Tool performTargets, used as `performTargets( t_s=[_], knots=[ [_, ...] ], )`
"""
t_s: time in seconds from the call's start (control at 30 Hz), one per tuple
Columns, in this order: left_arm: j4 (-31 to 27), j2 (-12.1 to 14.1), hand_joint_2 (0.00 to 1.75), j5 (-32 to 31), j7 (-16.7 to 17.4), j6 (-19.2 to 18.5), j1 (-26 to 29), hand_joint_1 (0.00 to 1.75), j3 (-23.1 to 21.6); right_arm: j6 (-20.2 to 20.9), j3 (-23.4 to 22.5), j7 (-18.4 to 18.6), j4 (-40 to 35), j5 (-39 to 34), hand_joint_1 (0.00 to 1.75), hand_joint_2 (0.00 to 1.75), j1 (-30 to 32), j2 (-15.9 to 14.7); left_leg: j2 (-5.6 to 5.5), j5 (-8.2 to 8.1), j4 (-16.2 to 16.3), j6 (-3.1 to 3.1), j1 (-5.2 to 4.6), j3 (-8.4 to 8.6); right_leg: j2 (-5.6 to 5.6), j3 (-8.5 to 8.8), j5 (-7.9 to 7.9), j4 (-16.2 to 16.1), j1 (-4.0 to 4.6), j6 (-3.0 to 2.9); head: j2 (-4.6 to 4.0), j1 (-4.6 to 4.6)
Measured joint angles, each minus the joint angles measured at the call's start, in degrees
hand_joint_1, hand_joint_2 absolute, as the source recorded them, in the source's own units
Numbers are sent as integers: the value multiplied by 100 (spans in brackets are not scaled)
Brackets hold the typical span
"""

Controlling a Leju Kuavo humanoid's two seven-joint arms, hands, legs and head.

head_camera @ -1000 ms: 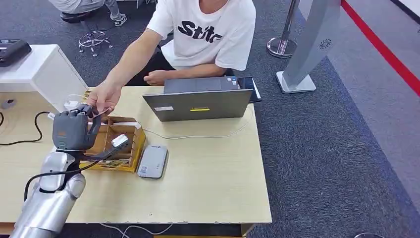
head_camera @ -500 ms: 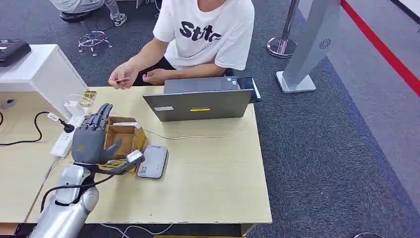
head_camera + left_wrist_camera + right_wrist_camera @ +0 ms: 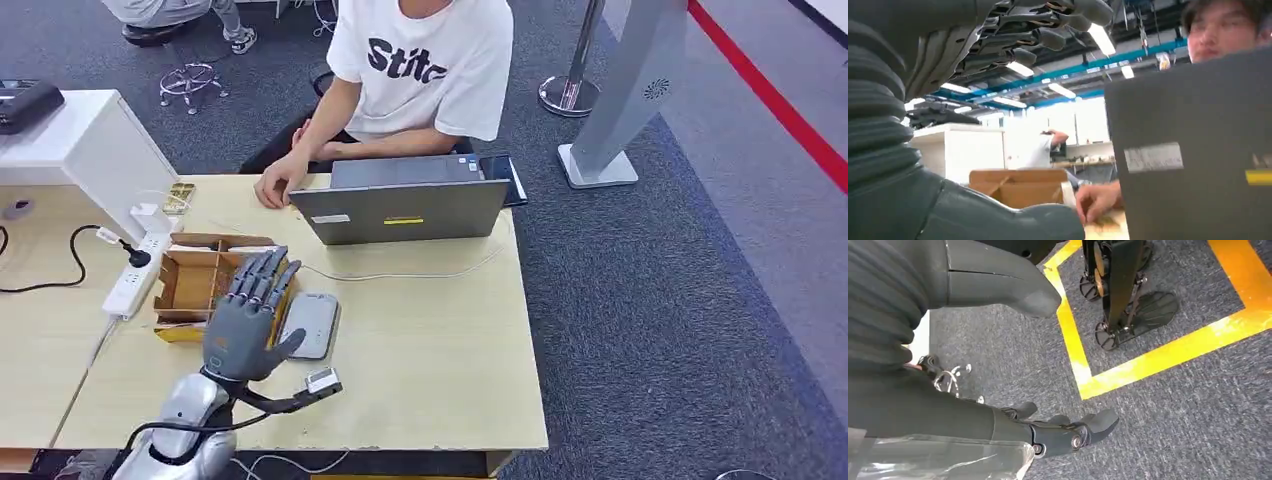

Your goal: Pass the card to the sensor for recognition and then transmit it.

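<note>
The table (image 3: 430, 380) runs from your 9 to your 3 o'clock in the head view, and a person (image 3: 420, 60) in a white shirt sits at its far side, at 12 o'clock. An open laptop (image 3: 405, 208) stands in front of that person with its back towards you. A cardboard box (image 3: 190, 285) with dividers lies at 9 o'clock of the laptop's near edge, and the flat grey sensor (image 3: 315, 325) lies just beside the box, at the box's 3 o'clock, with its long axis running from 6 to 12.

Your left hand (image 3: 243, 325) hovers over the near part of the table. Its fingers (image 3: 262, 275) are spread and straight, pointing to about 1 o'clock, and hold nothing. Their tips overlap the box's near corner and the sensor's edge; they do not touch the sensor, but you cannot tell whether they touch the box.

Your right hand (image 3: 948, 410) hangs over the grey carpet floor (image 3: 1173, 405), its fingers (image 3: 1083, 430) loosely apart and holding nothing.

The person's hand (image 3: 272, 188) rests on the table at 9 o'clock of the laptop. You cannot make out the card, so its place and the way it points cannot be told.
</note>
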Motion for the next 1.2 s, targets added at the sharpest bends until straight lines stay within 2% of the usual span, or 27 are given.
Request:
performTargets(
  t_s=[0.2,0.3,0.57,0.77,0.9,1.2],
  knots=[
    [-103,116,175,-15,4,-82,92,0,-210,2,-4,-15,0,0,0,175,3,0,0,0,0,0,0,-1,0,0,0,0,0,0,0,0],
    [-122,227,175,-307,168,-288,92,0,-310,2,-4,-24,0,0,0,175,3,0,0,0,0,0,0,-2,1,0,0,0,0,0,0,0],
    [-501,934,175,-249,424,-542,371,0,-343,-2,-76,-35,0,-50,0,175,21,0,2,0,-3,-1,2,-1,3,-1,-1,3,2,-2,0,0],
    [-793,1342,175,-173,470,-540,585,0,-68,-7,-138,-31,0,-50,0,175,27,0,0,0,-4,-1,2,-1,0,0,-1,3,2,-2,0,0],
    [-804,1436,175,-166,479,-542,624,0,88,-7,-140,-31,0,-46,0,175,29,0,0,2,-4,-3,2,-1,0,1,-1,3,2,-1,0,0],
    [-804,1464,175,-168,520,-544,650,0,179,-7,-142,-11,0,-26,0,175,27,0,0,2,-3,-3,1,-1,-1,0,-1,2,1,-1,0,0]
  ],
)
